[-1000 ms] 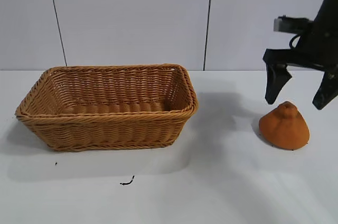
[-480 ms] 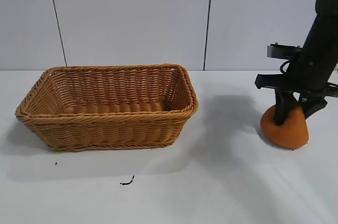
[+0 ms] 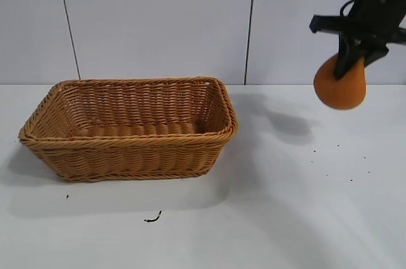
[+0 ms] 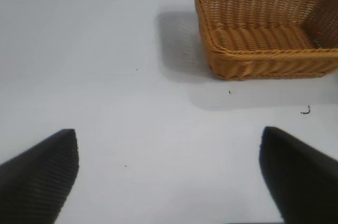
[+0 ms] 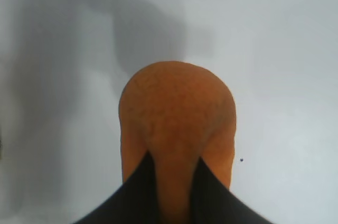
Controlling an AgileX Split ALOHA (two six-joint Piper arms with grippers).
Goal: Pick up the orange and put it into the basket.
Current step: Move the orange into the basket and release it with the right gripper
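Note:
My right gripper (image 3: 353,63) is shut on the orange (image 3: 340,89), a dull orange-brown pear-shaped fruit. It holds it by the narrow tip, high above the table at the right, with the round base hanging down. The right wrist view shows the orange (image 5: 177,113) pinched between my two black fingers (image 5: 142,187). The tan woven basket (image 3: 216,101) stands at the left of the table, well apart from the orange, with nothing in it. It also shows in the left wrist view (image 4: 211,49). My left gripper (image 4: 169,171) is open and empty above bare table, not seen in the exterior view.
The white table has a small dark scrap (image 3: 152,219) in front of the basket and several tiny dark specks (image 3: 330,161) at the right where the orange lay. A white panelled wall stands behind.
My right gripper came down, shut on the orange's tip, then lifted it off the table to well above it. The basket has not moved.

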